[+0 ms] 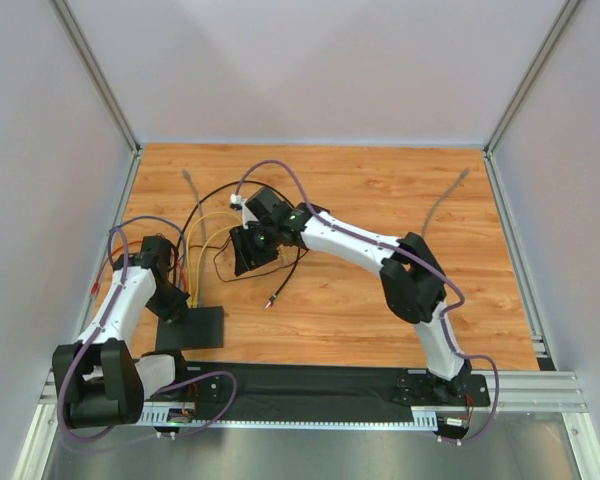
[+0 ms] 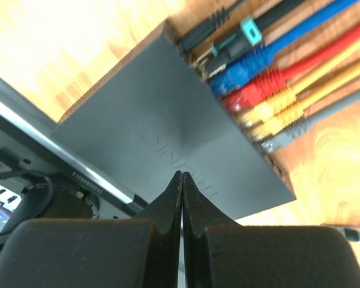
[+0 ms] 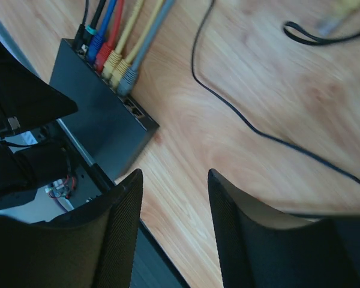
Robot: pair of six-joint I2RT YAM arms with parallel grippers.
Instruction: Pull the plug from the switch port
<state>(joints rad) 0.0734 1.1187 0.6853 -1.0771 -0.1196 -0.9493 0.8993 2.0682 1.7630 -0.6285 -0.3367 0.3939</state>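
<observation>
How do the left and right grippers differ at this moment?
The left gripper has its fingers shut together; the right gripper has them apart. The left gripper points at the top of the switch port; the right gripper hangs over bare table beside it. Both hold nothing.

**Wooden tabletop with switch port and loose cables**

The wood-grain table [image 1: 380, 310] is bordered at 6 o'clock by a black strip [image 1: 320, 380] that runs along its near edge. At about 8 o'clock, just beyond that strip, a flat black switch port [image 1: 200, 330] lies on the wood. A row of plugs [image 2: 258, 87] sits in its far edge: black, blue, red, two yellow and grey. Their cables [image 3: 125, 30] run off toward 11 o'clock. A thin black cord [image 3: 276, 141] winds across the boards left of centre. One loose grey cable [image 1: 442, 200] curves at 2 o'clock, and another grey cable end [image 1: 190, 185] lies at 11 o'clock.
</observation>
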